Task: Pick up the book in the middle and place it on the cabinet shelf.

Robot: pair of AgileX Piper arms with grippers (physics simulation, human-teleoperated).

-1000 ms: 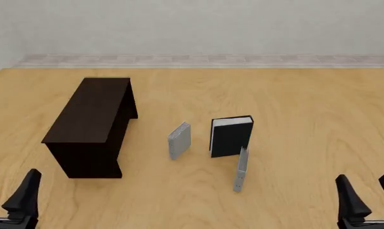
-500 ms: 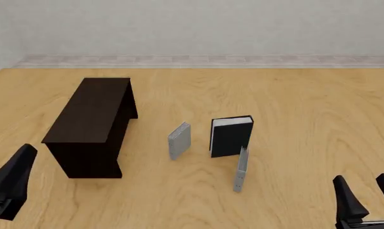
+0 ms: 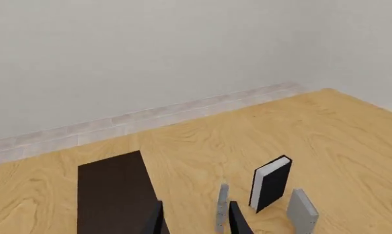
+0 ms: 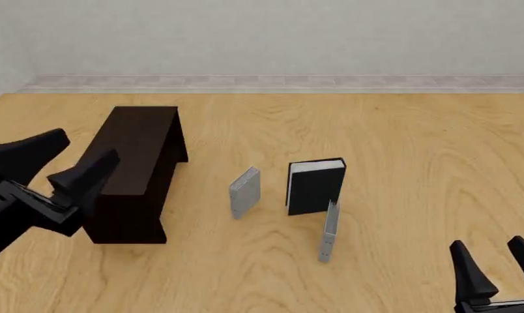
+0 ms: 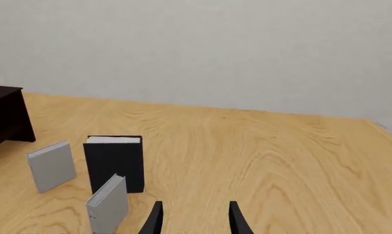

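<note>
Between two grey books stands the book (image 4: 315, 187) (cover seemingly unlabelled); both end effectors spread wide.

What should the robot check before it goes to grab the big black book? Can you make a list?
1. Black book standing upright on the table, nothing gripping it: ok.
2. Left gripper open and empty: ok.
3. Right gripper open and empty: ok.
4. Room around the black book: not ok, the thin blue-grey book stands right in front of it and the light grey book stands close beside it.
5. Cabinet top free of things: ok.
6. Either gripper close to the black book: not ok, both are far off.
</note>
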